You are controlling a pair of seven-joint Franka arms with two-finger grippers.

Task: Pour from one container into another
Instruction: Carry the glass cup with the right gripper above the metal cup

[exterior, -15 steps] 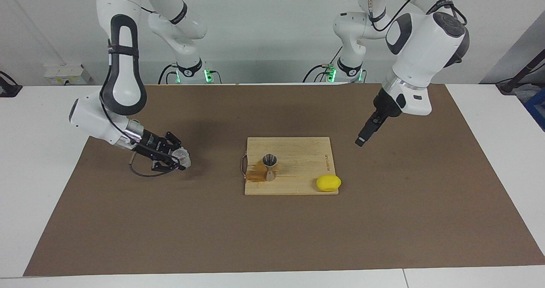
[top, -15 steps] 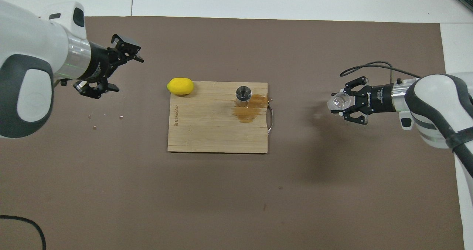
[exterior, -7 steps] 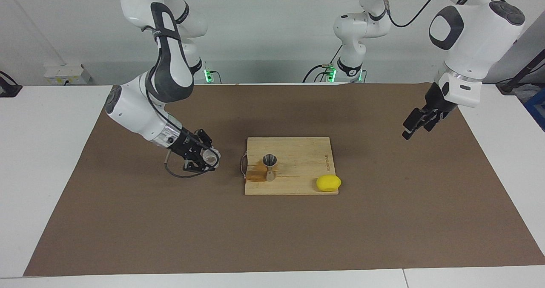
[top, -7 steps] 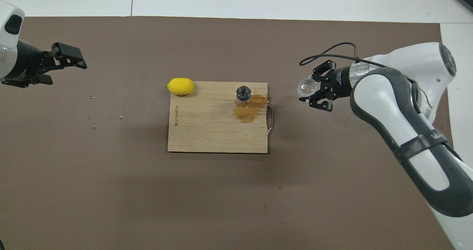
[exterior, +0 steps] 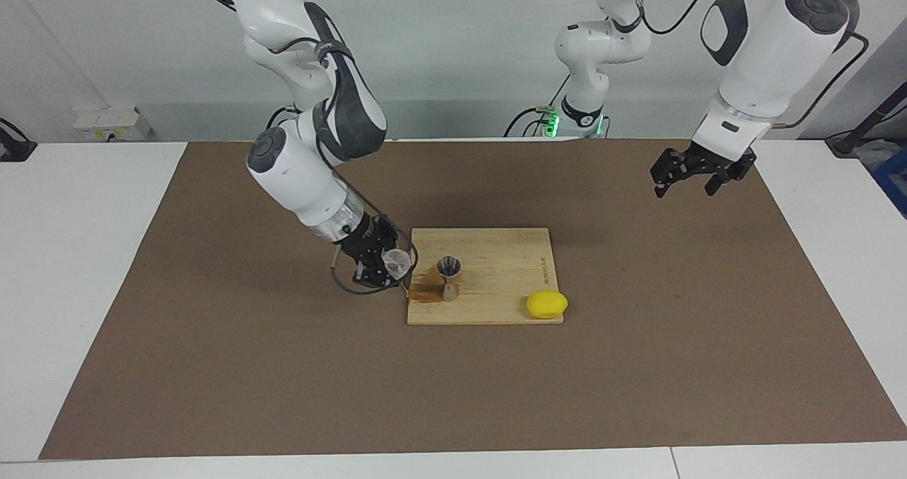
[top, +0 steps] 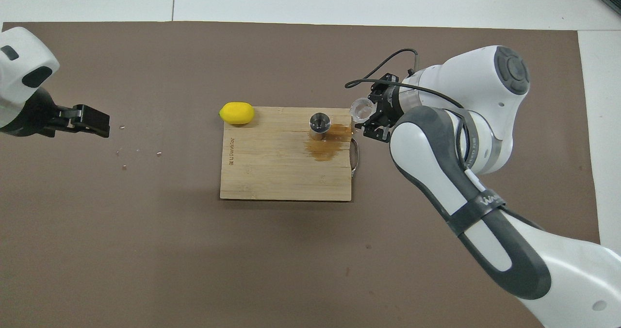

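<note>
The clear cup (exterior: 399,258) is in my right gripper (exterior: 390,264), which is shut on it. The gripper holds it just above the cutting board's handle edge, toward the right arm's end. In the overhead view the cup (top: 361,108) and right gripper (top: 369,114) sit beside the board's corner. The metal jigger (exterior: 448,276) stands upright on the wooden board (exterior: 510,256), a short way from the cup, and also shows from overhead (top: 319,124). My left gripper (exterior: 698,176) is open and empty, raised over the mat at the left arm's end (top: 89,122).
A brown wet stain (top: 324,147) lies on the board (top: 271,172) beside the jigger, near the metal handle (top: 355,157). A yellow lemon (exterior: 546,304) sits at the board's corner toward the left arm's end (top: 236,113). Small drops of liquid lie on the brown mat.
My right gripper has carried the cup from the right arm's end of the mat to the board's handle edge. My left gripper has drawn away from the board and risen.
</note>
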